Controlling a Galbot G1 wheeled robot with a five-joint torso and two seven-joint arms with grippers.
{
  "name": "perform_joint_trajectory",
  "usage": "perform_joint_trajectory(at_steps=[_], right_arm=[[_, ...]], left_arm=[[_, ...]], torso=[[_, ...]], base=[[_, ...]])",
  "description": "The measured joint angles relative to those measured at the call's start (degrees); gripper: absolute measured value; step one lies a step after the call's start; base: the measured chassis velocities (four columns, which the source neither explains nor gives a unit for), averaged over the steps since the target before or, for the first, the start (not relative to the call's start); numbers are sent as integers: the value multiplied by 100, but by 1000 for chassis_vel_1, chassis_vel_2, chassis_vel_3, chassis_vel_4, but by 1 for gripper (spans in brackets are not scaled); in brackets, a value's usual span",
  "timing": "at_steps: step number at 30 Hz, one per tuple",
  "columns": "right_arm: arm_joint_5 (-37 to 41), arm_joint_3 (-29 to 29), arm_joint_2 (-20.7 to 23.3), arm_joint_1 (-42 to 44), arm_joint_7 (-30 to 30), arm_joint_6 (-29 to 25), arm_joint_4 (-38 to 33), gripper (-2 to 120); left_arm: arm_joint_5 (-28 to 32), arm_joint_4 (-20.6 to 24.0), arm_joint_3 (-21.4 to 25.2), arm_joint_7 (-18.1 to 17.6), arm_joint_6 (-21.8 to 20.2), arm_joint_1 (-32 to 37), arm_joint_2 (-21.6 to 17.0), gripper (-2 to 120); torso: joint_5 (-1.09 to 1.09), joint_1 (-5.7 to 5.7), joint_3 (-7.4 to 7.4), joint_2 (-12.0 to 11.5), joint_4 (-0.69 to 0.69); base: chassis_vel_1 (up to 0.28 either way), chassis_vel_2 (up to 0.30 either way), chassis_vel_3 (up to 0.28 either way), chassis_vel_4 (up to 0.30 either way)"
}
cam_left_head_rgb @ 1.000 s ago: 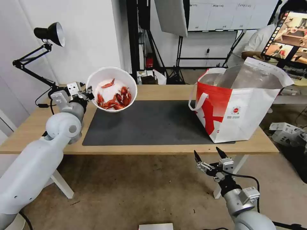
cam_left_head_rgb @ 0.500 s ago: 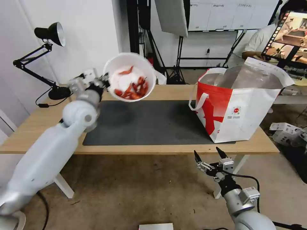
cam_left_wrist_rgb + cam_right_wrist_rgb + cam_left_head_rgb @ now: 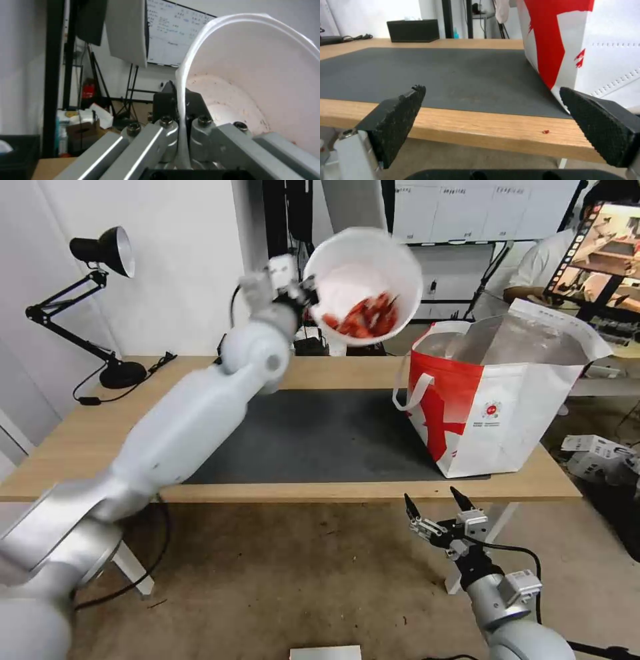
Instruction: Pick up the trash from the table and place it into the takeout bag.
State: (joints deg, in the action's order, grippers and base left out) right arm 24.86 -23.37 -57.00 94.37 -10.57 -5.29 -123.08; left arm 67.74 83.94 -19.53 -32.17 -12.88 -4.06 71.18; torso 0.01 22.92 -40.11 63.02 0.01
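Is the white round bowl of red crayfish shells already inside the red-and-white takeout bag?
No, the left gripper holds the white bowl tilted in the air, beside the takeout bag.

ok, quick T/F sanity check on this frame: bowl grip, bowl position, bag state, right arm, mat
1. The left hand is clamped on the rim of the white bowl. True: the left wrist view shows the rim pinched between its fingers.
2. The bowl sits on the dark grey mat. False: it is held up in the air, tilted, to the left of the takeout bag.
3. The bowl is empty. False: red crayfish shells lie in it.
4. The takeout bag stands upright on the table with its top open. True.
5. The right hand grips a bag handle. False: it is open, below the table's front edge, holding nothing.
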Motion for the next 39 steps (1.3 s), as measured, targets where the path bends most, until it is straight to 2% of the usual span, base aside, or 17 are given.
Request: perform_joint_trajectory(at_steps=[3, 4, 10, 18, 26, 39], right_arm=[[0, 0, 0, 0, 0, 0, 0, 100], [0, 0, 0, 0, 0, 0, 0, 100], [0, 0, 0, 0, 0, 0, 0, 100], [0, 0, 0, 0, 0, 0, 0, 100], [0, 0, 0, 0, 0, 0, 0, 100], [0, 0, 0, 0, 0, 0, 0, 100]], left_arm=[[-40, -333, -146, 2, -30, -235, 412, 0], [-40, -333, -146, 2, -30, -235, 412, 0], [-222, -848, -375, 1, -57, -446, 1112, 0], [-437, -1157, -620, -17, -119, -505, 1715, 0], [-989, -1391, -967, 24, -93, -499, 1902, 0], [-1236, -1264, -1285, 174, -2, -394, 1896, 0]], torso=[[0, 0, 0, 0, -1], [0, 0, 0, 0, -1], [0, 0, 0, 0, 0], [0, 0, 1, 0, -2], [-1, 0, 0, 0, -1], [-1, 0, 0, 0, 0]], base=[[0, 0, 0, 0], [0, 0, 0, 0], [0, 0, 0, 0], [0, 0, 0, 0], [0, 0, 0, 0], [0, 0, 0, 0]])
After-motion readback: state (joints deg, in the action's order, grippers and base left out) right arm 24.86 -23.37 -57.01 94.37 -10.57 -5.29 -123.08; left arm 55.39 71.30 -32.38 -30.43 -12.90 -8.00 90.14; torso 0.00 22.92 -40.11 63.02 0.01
